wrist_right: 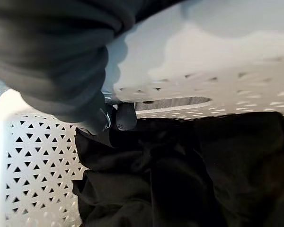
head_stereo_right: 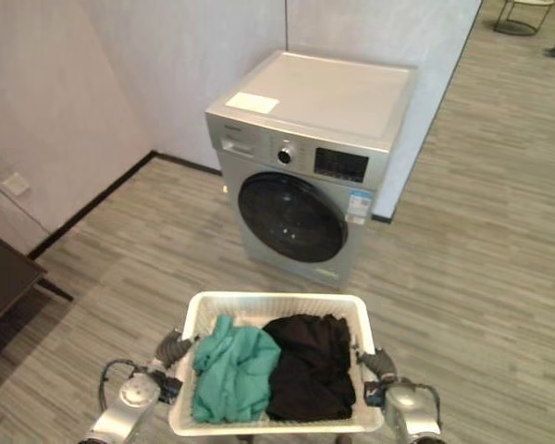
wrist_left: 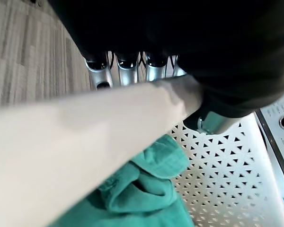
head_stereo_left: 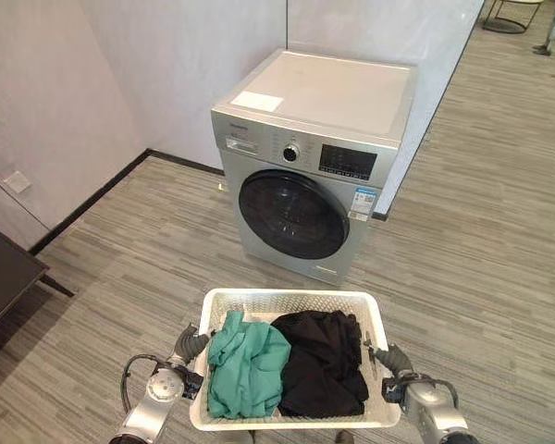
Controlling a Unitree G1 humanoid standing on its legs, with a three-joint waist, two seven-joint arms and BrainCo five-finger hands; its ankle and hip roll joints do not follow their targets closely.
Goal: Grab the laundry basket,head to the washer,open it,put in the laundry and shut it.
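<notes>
- One white perforated laundry basket (head_stereo_left: pixel 287 298), held off the wood-look floor (head_stereo_left: pixel 481 250) in front of the robot; its near rim is in view just above the bottom edge of both eye views.
- Two garments inside: one teal garment (head_stereo_left: pixel 246 363) on the robot's left half, one black garment (head_stereo_left: pixel 322 361) on the right half, touching along the middle. Neither can be made out as a particular kind of clothing.
- Left hand (head_stereo_left: pixel 191 344) at the basket's left rim. In its wrist view the silver fingers (wrist_left: pixel 128 71) run down the outside of the rim and the thumb sits over the inside, curled round the edge; the fingertips are hidden behind the rim.
- Right hand (head_stereo_left: pixel 392 358) at the basket's right rim. Its wrist view shows the dark cover and one dark thumb tip (wrist_right: pixel 126 117) pressed on the inner wall by the handle slot (wrist_right: pixel 173 102); the fingers lie hidden outside the wall, so the grasp is read from the thumb pinching the rim.
- One silver front-loading washer (head_stereo_left: pixel 310 148) beyond the basket, well apart from it, against the white wall (head_stereo_left: pixel 166 65); its round dark door (head_stereo_left: pixel 292 215) is shut.
- On the washer: one control dial (head_stereo_left: pixel 290 153), one dark display panel (head_stereo_left: pixel 347 161), one small blue-and-white sticker (head_stereo_left: pixel 364 201), one pale sheet (head_stereo_left: pixel 257 101) lying on the top. All print is too small to read.
- One dark table (head_stereo_left: pixel 2 273) at the left edge, cut off by the frame.
</notes>
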